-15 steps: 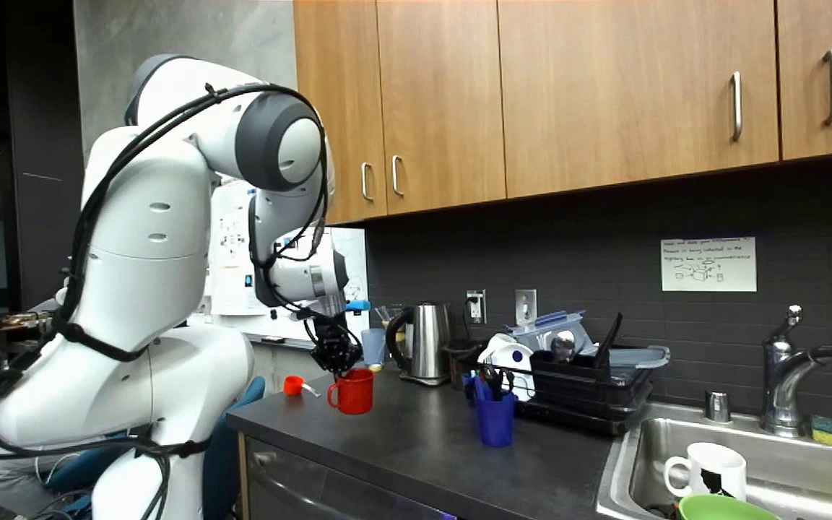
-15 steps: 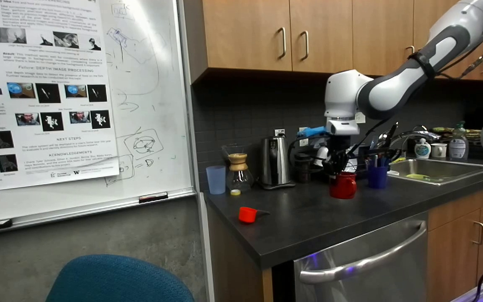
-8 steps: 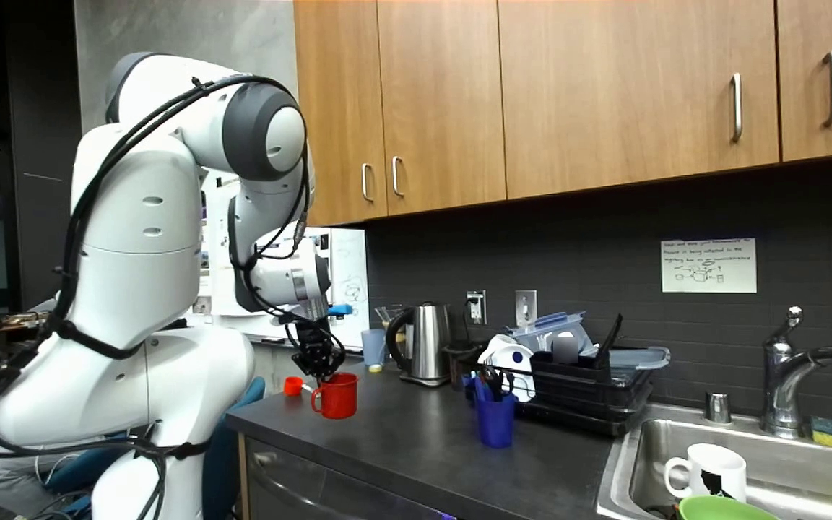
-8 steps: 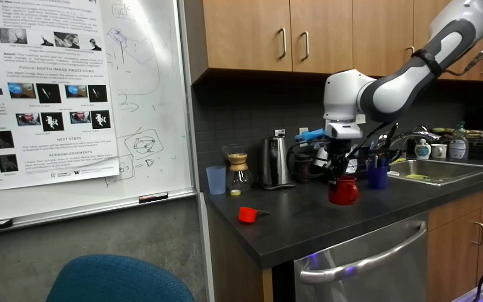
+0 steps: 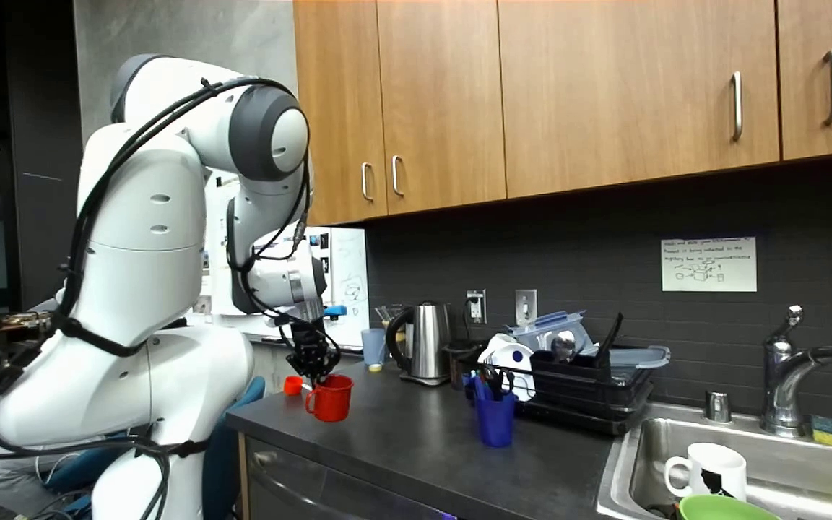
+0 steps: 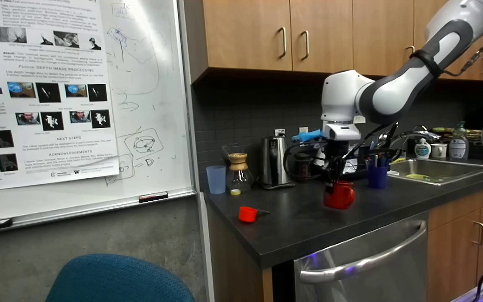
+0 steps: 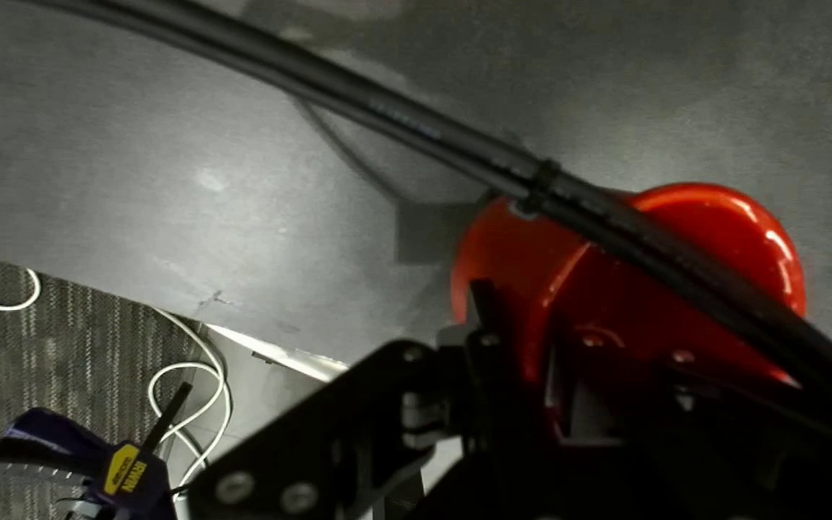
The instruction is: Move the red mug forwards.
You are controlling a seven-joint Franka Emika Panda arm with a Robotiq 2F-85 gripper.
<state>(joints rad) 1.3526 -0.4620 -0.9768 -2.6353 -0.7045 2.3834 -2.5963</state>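
The red mug (image 5: 332,404) is over the dark counter near its front edge, tilted a little. It also shows in an exterior view (image 6: 342,198) and in the wrist view (image 7: 734,224), where a black cable crosses it. My gripper (image 6: 333,184) is shut on the mug's wall, with one finger outside and the other inside the rim. In the wrist view, the gripper (image 7: 517,318) is dark and the inner fingertip is hard to make out. The mug looks slightly raised, but I cannot tell its exact height.
A red measuring scoop (image 6: 247,214) lies near the counter's left end. A steel kettle (image 6: 276,161), a blue cup (image 6: 216,179) and a glass coffee maker (image 6: 239,176) stand at the back. A blue utensil cup (image 5: 495,419), a dish rack (image 5: 582,383) and the sink (image 5: 625,469) lie further along.
The gripper has carried the red mug toward the counter's front edge and slightly toward the scoop's end. The mug has become more tilted. The other objects have not moved.
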